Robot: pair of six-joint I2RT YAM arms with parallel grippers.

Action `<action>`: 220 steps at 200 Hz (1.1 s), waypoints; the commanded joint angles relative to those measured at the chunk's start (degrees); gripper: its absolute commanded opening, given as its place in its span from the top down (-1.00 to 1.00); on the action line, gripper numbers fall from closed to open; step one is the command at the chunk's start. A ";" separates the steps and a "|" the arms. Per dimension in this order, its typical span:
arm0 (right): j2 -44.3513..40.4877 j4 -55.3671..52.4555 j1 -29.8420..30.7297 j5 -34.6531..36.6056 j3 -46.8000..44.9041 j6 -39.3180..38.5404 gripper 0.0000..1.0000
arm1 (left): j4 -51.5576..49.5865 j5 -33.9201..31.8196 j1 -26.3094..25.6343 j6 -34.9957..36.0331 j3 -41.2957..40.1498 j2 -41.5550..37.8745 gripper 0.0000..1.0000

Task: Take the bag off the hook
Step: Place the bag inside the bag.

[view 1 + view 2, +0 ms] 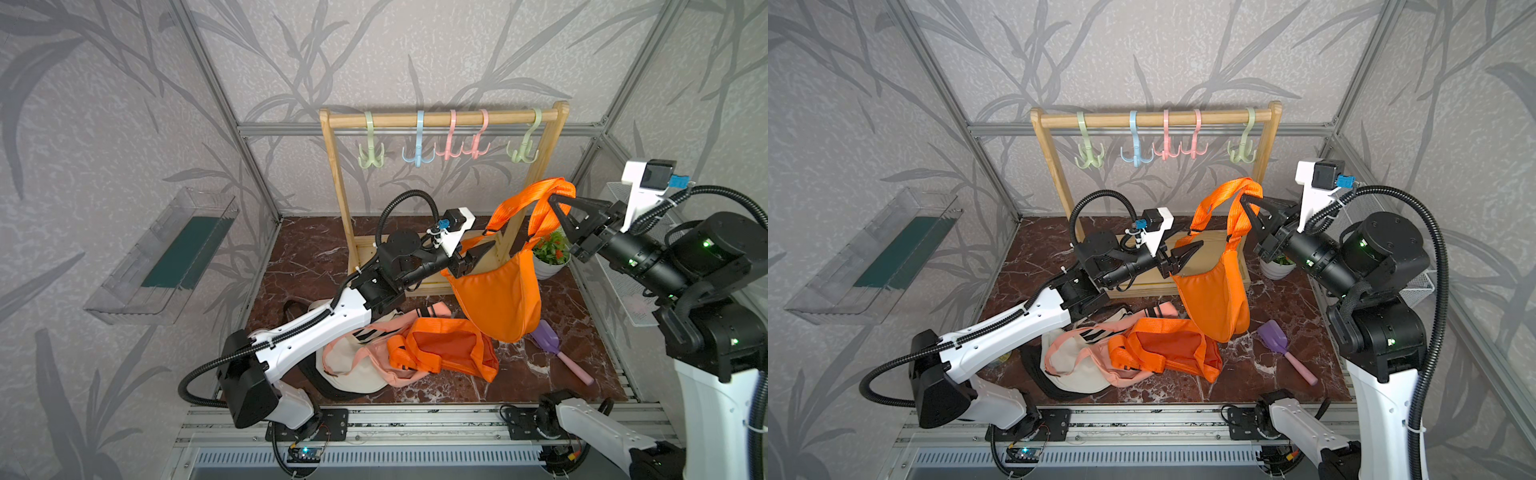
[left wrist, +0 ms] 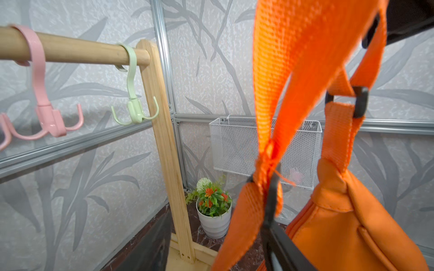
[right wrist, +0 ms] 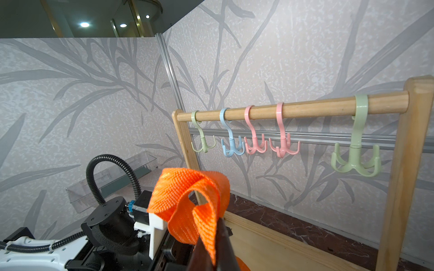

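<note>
Orange fabric bag (image 1: pixel 498 299) is off the rail. It hangs by its orange webbing strap (image 3: pixel 187 187) from my right tool (image 1: pixel 557 201), which is pinched together on the top of the strap loop. The bag sits in front of the right post of the wooden rack (image 1: pixel 440 118), below the right-end green hook (image 1: pixel 524 151) and clear of it. I can't tell if the bag's bottom touches the table.

My left tool (image 1: pixel 1185 257) is at the bag's left rim with its jaws apart. In the left wrist view the strap end lies between the two fingers. They aren't closed on it.

Room: the brown marble table (image 1: pixel 307 257) is boxed in by aluminium frame walls on the left, back and right. The rack takes up the back edge. There's bare table back-left beside the rack and front-right around the scoop. It's tight on the right, where the strap is just beside the rack post and the bag is near the plant.

Counts:
- Hooks on the rail, 5: left-end green hook (image 1: pixel 370 156), blue hook (image 1: pixel 417 156), two pink hooks (image 1: pixel 449 151), and the right-end green one.
- Bags, 3: the held one, a flat orange bag (image 1: pixel 449 349) and a cream-and-pink bag (image 1: pixel 353 361). The last two lie on the table front-centre, overlapping.
- 1 purple scoop with pink handle (image 1: pixel 546 338)
- 1 potted plant in a white pot (image 1: pixel 550 253)
- 1 white wire mesh basket (image 2: pixel 234 145) on the right wall
- 1 clear plastic bin (image 1: pixel 162 257) on the left wall
</note>
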 commanded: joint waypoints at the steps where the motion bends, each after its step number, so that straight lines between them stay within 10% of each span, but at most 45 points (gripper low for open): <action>1: -0.34 2.52 0.31 -3.86 -0.65 1.98 0.89 | 2.43 0.48 -0.04 1.09 1.48 -1.28 -0.18; 64: -0.44 4.82 0.46 -6.15 -1.56 3.87 0.89 | 2.04 3.24 -0.52 0.04 2.31 -1.16 0.00; 125: -0.87 4.64 0.55 -5.55 -2.21 3.29 0.89 | 3.56 3.09 -1.34 -0.13 0.45 -4.35 0.93; 220: -1.39 2.03 0.55 -4.83 0.65 0.28 0.86 | -2.08 -3.41 -1.88 0.66 -0.67 -13.72 1.00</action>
